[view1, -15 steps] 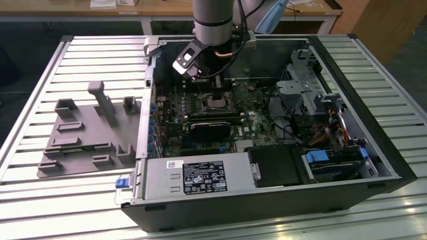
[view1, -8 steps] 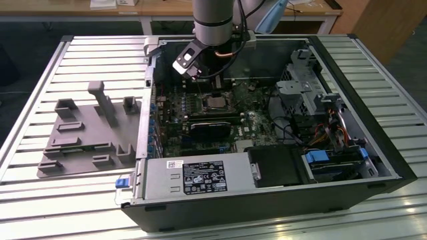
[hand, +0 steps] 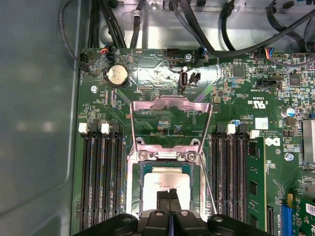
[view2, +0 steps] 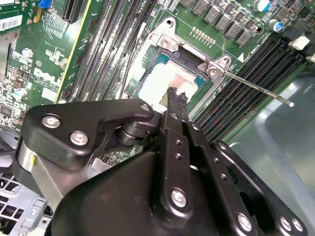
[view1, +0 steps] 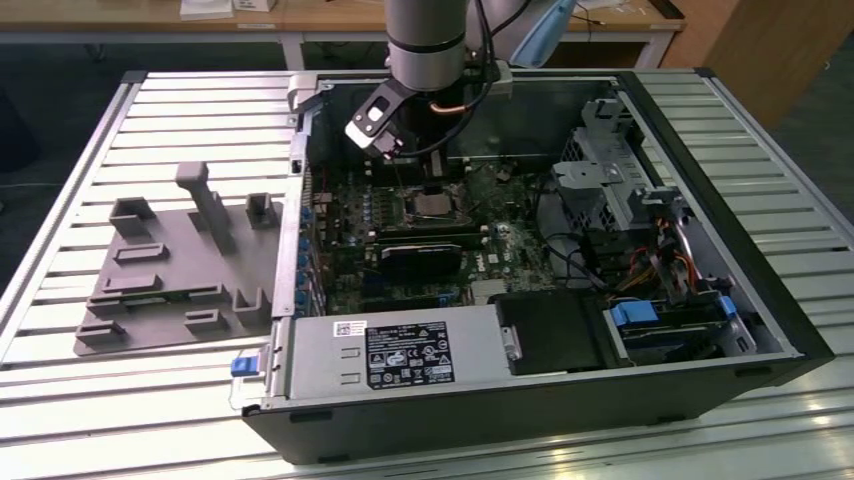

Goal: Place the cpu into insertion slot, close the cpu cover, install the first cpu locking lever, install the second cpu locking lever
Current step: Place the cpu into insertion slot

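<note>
The cpu [hand: 165,183] lies flat in the insertion slot [hand: 134,196], its pale silver top also visible in the second wrist view [view2: 160,83]. The cpu cover [hand: 170,104], a silvery frame with a window, is swung open and back from the slot. A thin locking lever [view2: 256,87] sticks out free beside the slot. My gripper [hand: 170,195] hovers right over the cpu with its black fingers [view2: 173,98] pressed together and nothing between them. In the exterior view the gripper [view1: 424,160] hangs inside the open computer case above the insertion slot [view1: 430,205].
Long black memory slots [hand: 101,182] flank the socket on both sides. A black card [view1: 416,262] and a power supply [view1: 400,355] sit nearer the case front. Cables [view1: 574,260] and drive bays fill the exterior view's right. A grey fixture [view1: 174,270] stands outside the case.
</note>
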Motion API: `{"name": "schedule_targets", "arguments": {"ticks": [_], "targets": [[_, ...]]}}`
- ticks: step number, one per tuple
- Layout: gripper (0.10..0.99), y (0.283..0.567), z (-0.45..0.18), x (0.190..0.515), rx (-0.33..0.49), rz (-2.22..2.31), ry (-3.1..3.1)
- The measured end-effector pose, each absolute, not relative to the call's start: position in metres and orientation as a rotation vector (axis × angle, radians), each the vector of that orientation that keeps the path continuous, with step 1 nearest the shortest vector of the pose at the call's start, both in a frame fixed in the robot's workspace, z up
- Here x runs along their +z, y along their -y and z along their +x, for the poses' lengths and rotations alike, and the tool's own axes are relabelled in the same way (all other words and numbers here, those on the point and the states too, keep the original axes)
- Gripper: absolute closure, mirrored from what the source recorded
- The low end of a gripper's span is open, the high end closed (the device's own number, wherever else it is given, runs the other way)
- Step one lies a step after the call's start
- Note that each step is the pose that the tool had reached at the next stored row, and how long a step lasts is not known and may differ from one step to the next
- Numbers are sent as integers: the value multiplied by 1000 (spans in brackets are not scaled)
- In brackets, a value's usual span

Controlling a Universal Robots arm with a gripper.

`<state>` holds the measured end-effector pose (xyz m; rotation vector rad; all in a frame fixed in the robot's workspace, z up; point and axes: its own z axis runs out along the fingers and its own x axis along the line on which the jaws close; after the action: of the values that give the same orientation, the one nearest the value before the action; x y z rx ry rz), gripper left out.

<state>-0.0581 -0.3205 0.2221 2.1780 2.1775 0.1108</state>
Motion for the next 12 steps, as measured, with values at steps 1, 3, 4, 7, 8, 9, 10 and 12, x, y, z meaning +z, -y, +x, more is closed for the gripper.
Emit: {"name": "schedule_targets", "arguments": {"ticks": [1, 3, 4, 7, 8, 9, 10, 12], "targets": [[984, 321, -58, 223, 111, 2178, -2178], [984, 320, -58, 226, 111, 2178, -2177], [984, 320, -58, 228, 111, 2178, -2177], [984, 320, -58, 233, 111, 2178, -2177], [984, 320, -58, 235, 111, 2178, -2177], [984, 320, -58, 235, 111, 2178, -2177], [984, 320, -58, 235, 111, 2178, -2177], [984, 320, -56, 235, 111, 2179, -2177]]}}
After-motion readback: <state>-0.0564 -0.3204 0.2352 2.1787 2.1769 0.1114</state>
